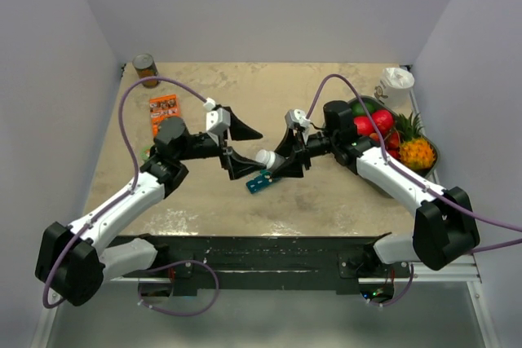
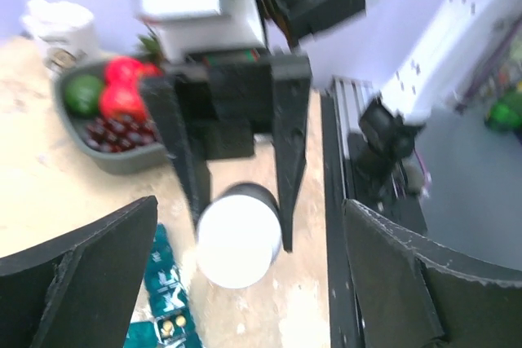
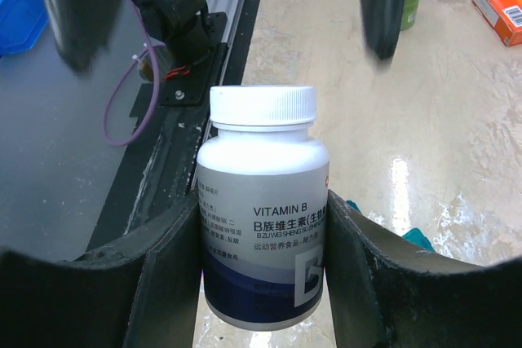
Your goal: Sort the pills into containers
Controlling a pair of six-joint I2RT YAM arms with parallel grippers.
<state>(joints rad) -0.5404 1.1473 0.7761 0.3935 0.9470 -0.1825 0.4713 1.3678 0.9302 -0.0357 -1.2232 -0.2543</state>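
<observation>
Seen from above, the counter runs bare toward 12 o'clock. A can and an orange box sit around 10 to 11 o'clock. A grey fruit tray holding red and green fruit hugs the 3 o'clock edge. The right tool pinches a vitamin bottle, cap on. The left tool is spread wide and empty, facing that cap. The teal pill organiser lies flat just below the bottle, toward the 6 o'clock edge. Its contents are too blurred to tell.
</observation>
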